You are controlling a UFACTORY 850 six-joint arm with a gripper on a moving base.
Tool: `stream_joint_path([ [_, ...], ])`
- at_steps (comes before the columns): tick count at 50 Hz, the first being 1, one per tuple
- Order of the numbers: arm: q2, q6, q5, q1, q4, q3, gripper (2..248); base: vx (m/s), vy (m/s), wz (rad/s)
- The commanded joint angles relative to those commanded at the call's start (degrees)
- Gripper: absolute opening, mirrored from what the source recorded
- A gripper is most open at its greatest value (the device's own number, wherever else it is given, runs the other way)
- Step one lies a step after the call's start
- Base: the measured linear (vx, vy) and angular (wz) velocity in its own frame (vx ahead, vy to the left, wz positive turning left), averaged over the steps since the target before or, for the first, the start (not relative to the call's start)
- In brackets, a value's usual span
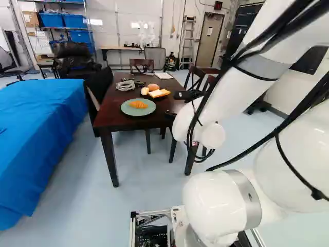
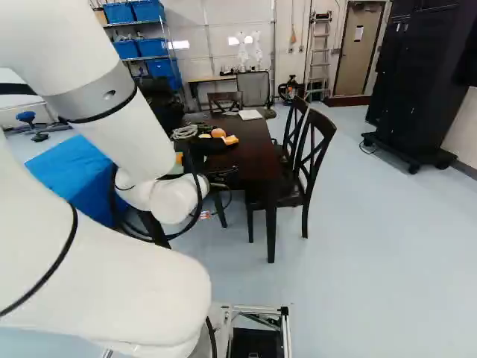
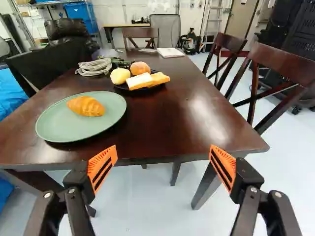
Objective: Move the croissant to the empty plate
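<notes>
Orange-padded fingers (image 3: 102,168), yours: standing spread wide. Croissant (image 3: 86,105), qty 1: lying on green plate (image 3: 54,125), which you're seeing ahead of your L finger. Blk plate (image 3: 158,86): sitting farther ahead, betw. your finger lines, holding 2 round rolls (image 3: 120,75) among its food. Dk wood table (image 3: 187,108): bearing both plates, extending ahead of your fingers.
</notes>
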Motion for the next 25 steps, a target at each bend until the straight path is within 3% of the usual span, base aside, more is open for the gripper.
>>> stream_joint_path([
  [25, 0.85, 0.28, 1.81, -0.27, -0.18, 1.52, 247, 0.000, 0.000, 0.000],
])
